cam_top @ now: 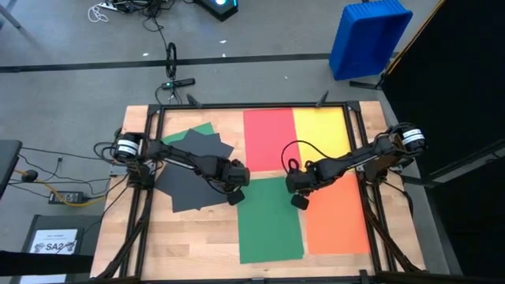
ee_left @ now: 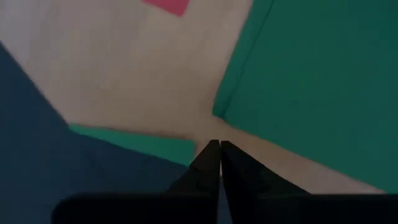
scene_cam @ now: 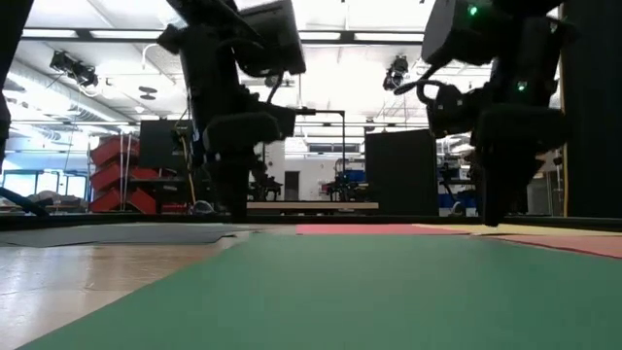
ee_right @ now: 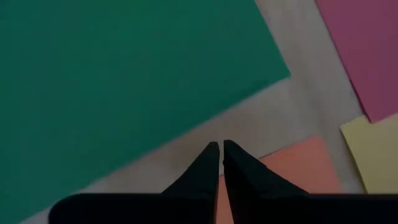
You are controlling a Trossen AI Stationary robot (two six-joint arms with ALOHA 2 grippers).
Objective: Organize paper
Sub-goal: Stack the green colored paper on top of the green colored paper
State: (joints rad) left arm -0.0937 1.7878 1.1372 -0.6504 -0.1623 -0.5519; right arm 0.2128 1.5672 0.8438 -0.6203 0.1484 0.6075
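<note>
1. at the table's near edge, a green sheet (cam_top: 271,220) and an orange sheet (cam_top: 337,213) lie side by side
2. mid-table, left gripper (cam_top: 236,197) and right gripper (cam_top: 299,200) hover, jaws clenched, empty
3. farther back lie red (cam_top: 267,138) and yellow (cam_top: 322,130) sheets, with dark sheets (cam_top: 193,170) at left

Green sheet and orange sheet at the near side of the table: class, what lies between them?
Between the green sheet and the orange sheet, the high view shows only a narrow strip of bare wooden table; the shut right gripper hangs over its far end.
</note>
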